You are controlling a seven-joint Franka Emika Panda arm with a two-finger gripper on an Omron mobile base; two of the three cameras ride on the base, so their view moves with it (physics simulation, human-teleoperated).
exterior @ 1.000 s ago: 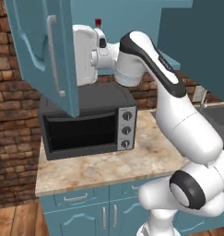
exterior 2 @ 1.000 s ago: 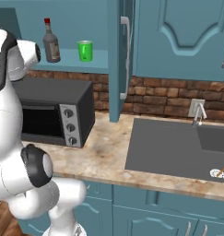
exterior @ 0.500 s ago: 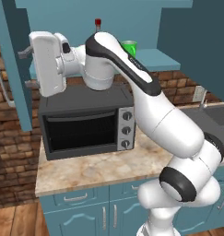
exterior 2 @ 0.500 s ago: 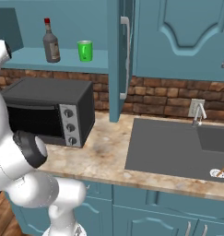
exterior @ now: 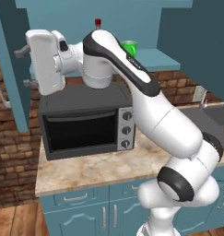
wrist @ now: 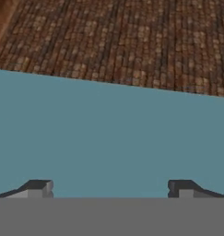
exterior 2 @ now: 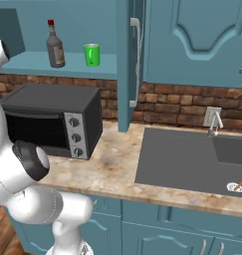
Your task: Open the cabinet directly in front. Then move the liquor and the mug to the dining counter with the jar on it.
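Now both doors of the cabinet (exterior 2: 130, 64) stand open, so the first step looks done. On its shelf, in the right base view, the liquor (exterior 2: 55, 46) stands at about 11 o'clock of the picture, and the mug (exterior 2: 92, 55) is just beside it, at its 3 o'clock, not touching. Below them the toaster oven (exterior 2: 55, 119) sits on the marbled counter (exterior 2: 112, 164), with the sink (exterior 2: 192, 162) at its 3 o'clock.

In the hand view the gripper (wrist: 109, 188) has its jaws wide apart and holds nothing; it faces a plain teal surface with brick wall (wrist: 122, 41) above. In the left base view the hand is at 10 o'clock, beside the left door (exterior: 12, 69), well apart from the bottle.

My judgement: the next move is to turn back to the shelf. The risks are that the wrist strikes the open door during the swing, or that a finger touches the narrow bottle and tips it onto the mug, because they stand so near.
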